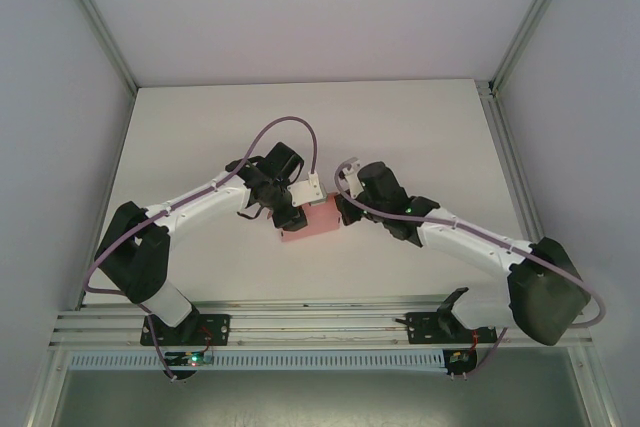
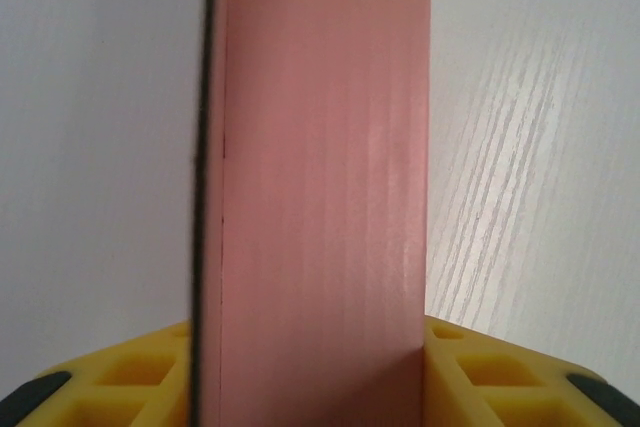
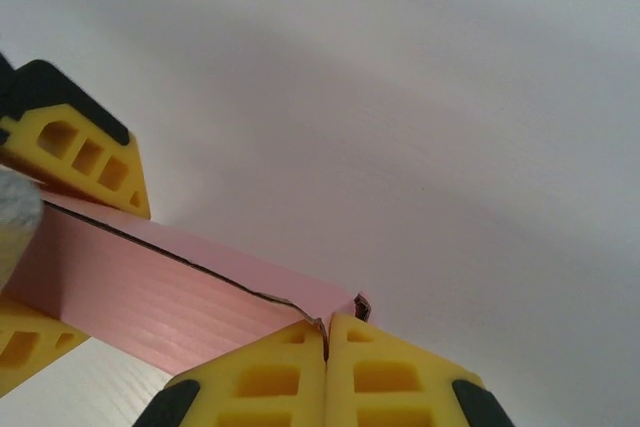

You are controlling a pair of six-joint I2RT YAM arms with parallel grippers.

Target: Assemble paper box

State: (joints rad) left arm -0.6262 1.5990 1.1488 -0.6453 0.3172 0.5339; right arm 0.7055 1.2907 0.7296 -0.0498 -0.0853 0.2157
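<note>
The pink paper box (image 1: 312, 221) is a small flat rectangular box held between my two grippers at mid-table. My left gripper (image 1: 292, 211) holds its left end. In the left wrist view the box (image 2: 320, 147) stands on edge between the yellow fingers (image 2: 500, 377), touching both, and the left gripper (image 2: 315, 347) is partly open around it. In the right wrist view my right gripper (image 3: 325, 325) has its fingertips pressed together at the box's near corner, with a thin card edge caught between them. The box (image 3: 170, 287) runs left to the left gripper's fingers (image 3: 85, 152).
The white table (image 1: 420, 137) lies beneath, with grey enclosure walls and aluminium posts (image 1: 505, 147) at its sides. Both arms reach inward from their bases (image 1: 180, 332) at the near rail. Purple cables loop above each wrist.
</note>
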